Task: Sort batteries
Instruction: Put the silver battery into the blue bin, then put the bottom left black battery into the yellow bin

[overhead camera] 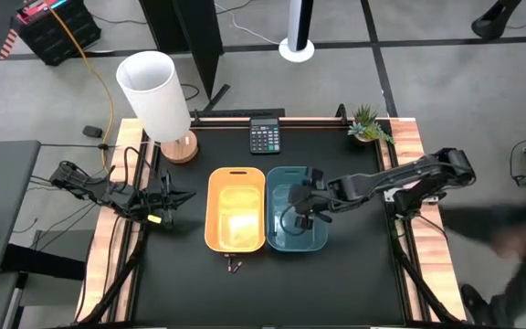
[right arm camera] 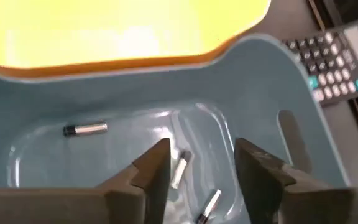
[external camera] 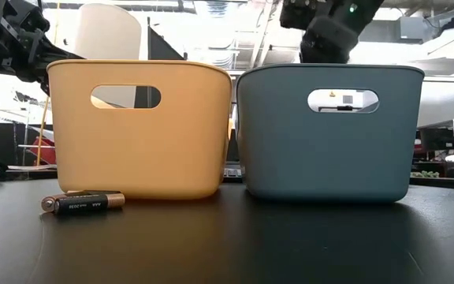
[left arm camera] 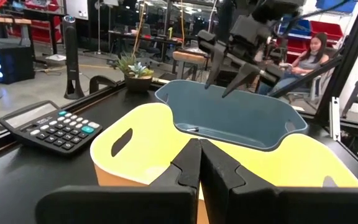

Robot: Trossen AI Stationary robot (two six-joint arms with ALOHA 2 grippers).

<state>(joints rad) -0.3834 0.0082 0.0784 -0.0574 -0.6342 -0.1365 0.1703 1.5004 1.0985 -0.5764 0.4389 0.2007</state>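
A yellow bin (overhead camera: pixel 236 208) and a blue bin (overhead camera: pixel 281 228) stand side by side mid-table. My right gripper (right arm camera: pixel 201 165) hangs open over the blue bin, fingers slanting down into it and touching nothing. On that bin's floor lie three silvery batteries (right arm camera: pixel 86 129), (right arm camera: pixel 180 167), (right arm camera: pixel 208 205). Two dark batteries (overhead camera: pixel 235 265) lie on the table in front of the yellow bin, and the low view shows one with a coppery end (external camera: pixel 83 203). My left gripper (overhead camera: pixel 167 206) waits shut at the table's left edge, level, with nothing in it.
A black calculator (overhead camera: pixel 264 137) lies at the far edge, a white cylinder on a wooden base (overhead camera: pixel 156 91) at the far left, and a small plant (overhead camera: pixel 366 123) at the far right. A person (left arm camera: pixel 312 50) sits in the room beyond the table.
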